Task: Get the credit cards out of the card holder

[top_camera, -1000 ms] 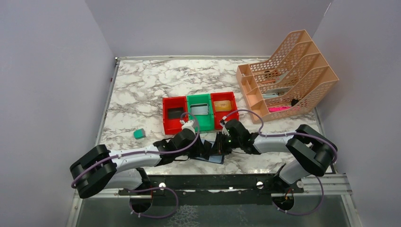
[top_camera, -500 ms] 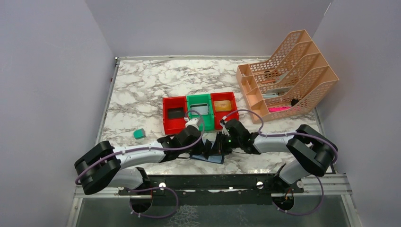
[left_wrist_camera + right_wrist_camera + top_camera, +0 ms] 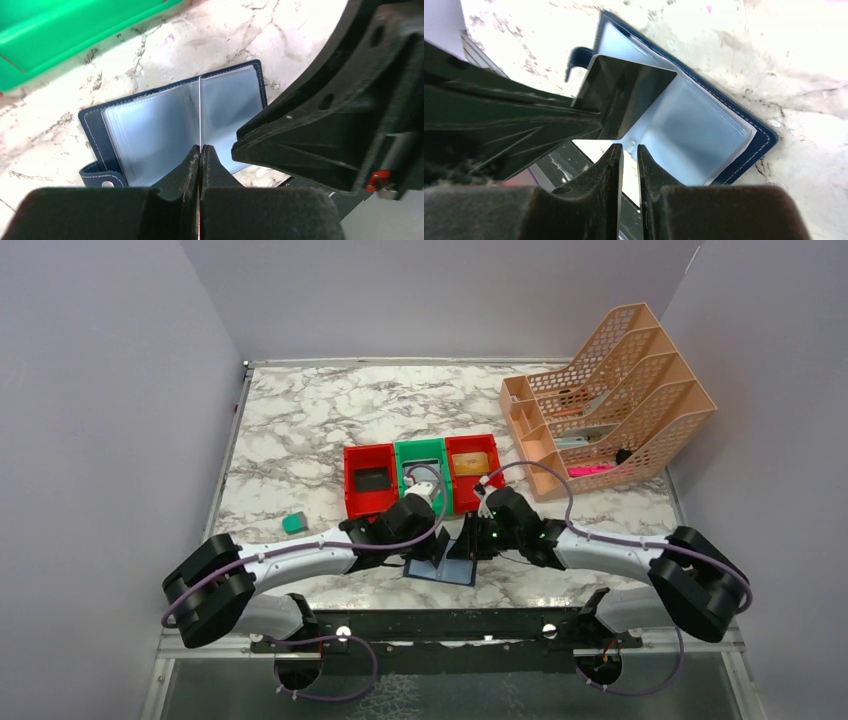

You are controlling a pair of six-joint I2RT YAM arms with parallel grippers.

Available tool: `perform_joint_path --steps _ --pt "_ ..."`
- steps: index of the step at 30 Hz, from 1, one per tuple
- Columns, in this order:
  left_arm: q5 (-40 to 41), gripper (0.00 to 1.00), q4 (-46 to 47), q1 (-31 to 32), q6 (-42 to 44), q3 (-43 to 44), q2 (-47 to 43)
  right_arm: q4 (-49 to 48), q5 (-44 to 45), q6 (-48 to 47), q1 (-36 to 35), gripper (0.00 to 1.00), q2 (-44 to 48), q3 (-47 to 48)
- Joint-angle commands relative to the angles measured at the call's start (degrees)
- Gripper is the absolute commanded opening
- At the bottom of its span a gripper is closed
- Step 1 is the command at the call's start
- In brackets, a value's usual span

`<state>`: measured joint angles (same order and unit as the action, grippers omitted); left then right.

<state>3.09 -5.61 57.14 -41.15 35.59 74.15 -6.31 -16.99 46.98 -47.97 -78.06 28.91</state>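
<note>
1. Down at the bottom centre of the overhead shot, the small navy-blue folding card holder (image 3: pixel 450 575) lies open and flat on the white-and-grey marble tabletop (image 3: pixel 300 430), right between the two claws.
2. So the left gripper (image 3: pixel 200 150) is pinched tight on a thin dark glossy leaf (image 3: pixel 624 95) standing up along the holder's fold. Pocket page or card? Can't tell, since it's edge-on in that arm's own camera.
3. Meanwhile the right gripper (image 3: pixel 629 148) shows just a narrow slit between its fingers with nothing in it. Its tips sit just below that leaf's lower corner.
4. Cards: a gold rectangular plastic card (image 3: pixel 475 462) lies in the right-hand red bin and a black plastic card (image 3: pixel 371 478) in the left-hand red one. Both belong to the row of red and green plastic bins (image 3: pixel 349 480) just above the holder. The pale blue-grey pockets (image 3: pixel 145 130) look empty to me.
5. Handling guess: any card is light, stiff and slick, so pinch a short exposed edge and pull straight along the pocket. The holder's soft and light, so it'll slide or lift unless pinned.
</note>
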Motion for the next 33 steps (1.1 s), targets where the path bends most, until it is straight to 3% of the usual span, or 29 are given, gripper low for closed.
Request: perform_joint_path --steps 1,6,13,25,33 --pt "2.1 0.0 -2.8 0.4 7.1 3.9 -1.0 3.4 7.2 -2.8 0.0 0.24 6.8 -0.4" --pt "3.0 0.0 -4.2 0.3 14.0 6.5 -2.4 6.0 14.8 -2.8 0.0 0.28 14.0 -1.7" --pt "12.7 0.0 -5.6 0.4 25.8 7.4 -7.6 11.3 25.9 -2.9 0.0 0.35 23.2 -2.1" --pt "23.8 0.0 -5.8 -2.2 59.3 8.6 -13.1 16.5 33.9 -5.3 0.0 0.38 29.8 -1.9" --pt "8.2 0.0 -4.7 -19.0 75.3 5.9 -19.4 17.3 34.1 -6.1 0.0 0.38 30.1 -1.5"
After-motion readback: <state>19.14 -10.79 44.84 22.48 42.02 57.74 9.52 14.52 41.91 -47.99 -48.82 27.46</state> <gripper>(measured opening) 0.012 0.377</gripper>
